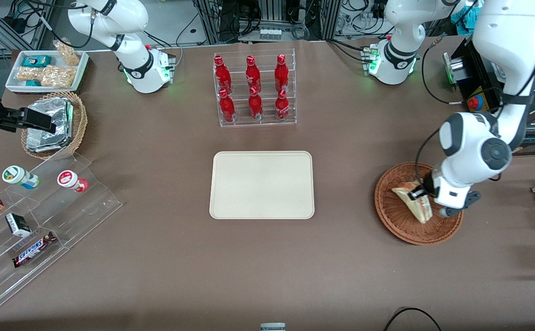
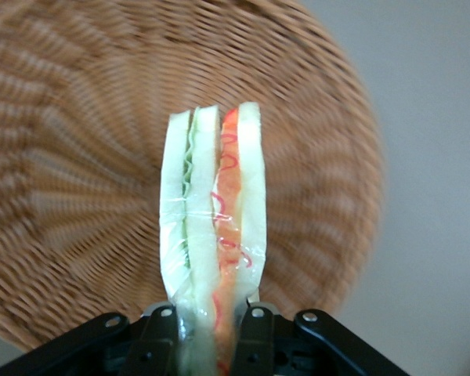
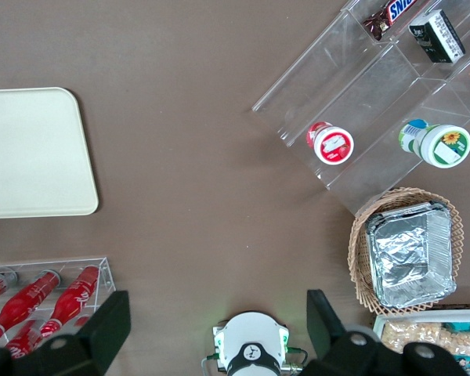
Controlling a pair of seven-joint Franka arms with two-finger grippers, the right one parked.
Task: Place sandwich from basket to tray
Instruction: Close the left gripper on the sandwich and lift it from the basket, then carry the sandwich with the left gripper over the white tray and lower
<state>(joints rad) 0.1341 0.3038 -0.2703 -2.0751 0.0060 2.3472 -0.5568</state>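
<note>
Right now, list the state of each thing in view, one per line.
Gripper: over the basket, shut on the sandwich.
Sandwich: clear-wrapped, clamped at one end between the fingers.
Basket: on the table, under the sandwich.
Tray: bare, flat on the table.
Bottles: six, upright in the rack.
Foil packs: lying in the tan basket.

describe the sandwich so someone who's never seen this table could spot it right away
Find the round reddish-brown wicker basket toward the working arm's end of the table. Over it the gripper pinches the sandwich. It is a clear-wrapped white-bread wedge with green and orange-red filling, unlike the foil packs in the tan basket.
</note>
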